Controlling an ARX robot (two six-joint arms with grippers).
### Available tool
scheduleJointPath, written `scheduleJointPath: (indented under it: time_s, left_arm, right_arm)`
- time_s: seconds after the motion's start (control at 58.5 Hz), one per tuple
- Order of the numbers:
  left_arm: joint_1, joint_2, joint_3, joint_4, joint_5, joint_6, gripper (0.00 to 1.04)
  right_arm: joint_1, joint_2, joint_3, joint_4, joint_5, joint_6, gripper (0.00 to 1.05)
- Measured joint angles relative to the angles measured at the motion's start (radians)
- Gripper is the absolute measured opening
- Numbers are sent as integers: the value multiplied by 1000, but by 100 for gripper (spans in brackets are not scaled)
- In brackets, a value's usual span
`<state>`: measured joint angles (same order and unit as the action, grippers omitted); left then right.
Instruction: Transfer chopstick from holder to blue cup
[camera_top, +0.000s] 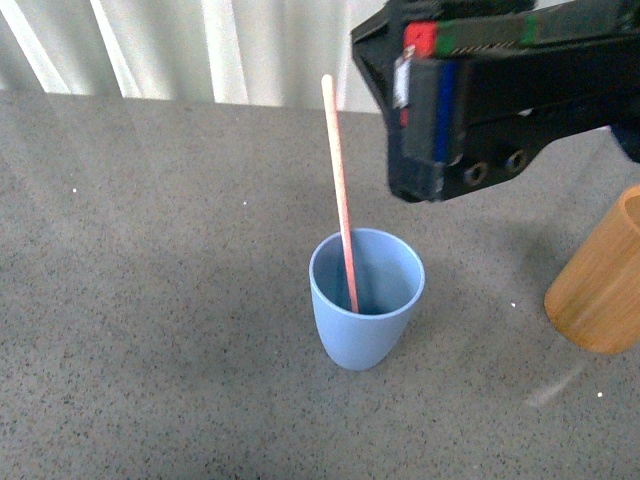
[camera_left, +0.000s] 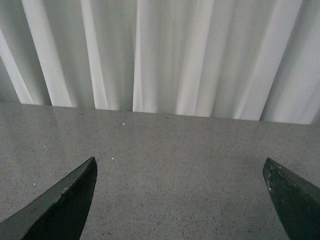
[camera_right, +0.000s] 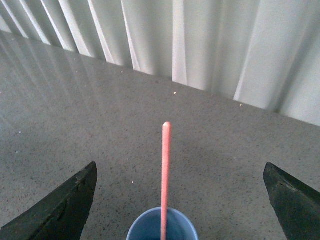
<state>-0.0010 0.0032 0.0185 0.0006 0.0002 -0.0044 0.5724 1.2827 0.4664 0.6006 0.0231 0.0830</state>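
The salmon-pink chopstick (camera_top: 339, 180) stands inside the light blue cup (camera_top: 366, 322) at the table's middle, leaning against its far rim. The tan wooden holder (camera_top: 602, 280) stands at the right edge, cut off by the frame. My right arm's body fills the upper right of the front view, above and behind the cup; its fingertips do not show there. In the right wrist view my right gripper (camera_right: 180, 172) is open, its jaws wide apart on either side of the chopstick (camera_right: 165, 170) and cup (camera_right: 145, 229), touching neither. My left gripper (camera_left: 180, 167) is open and empty over bare table.
The grey speckled table (camera_top: 150, 300) stretches left and forward of the cup. White pleated curtains (camera_top: 200, 45) hang along its far edge. The holder stands well to the right of the cup.
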Motion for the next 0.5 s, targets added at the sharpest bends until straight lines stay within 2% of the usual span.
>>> scheduleJointPath:
  time_s: [0.103,0.496]
  left_arm:
    - [0,0,0,0,0,0,98]
    - [0,0,0,0,0,0,98]
  right_arm:
    - [-23,-85,5,-48,5,8,95]
    - [-30,-107,15,-50,7,19,95]
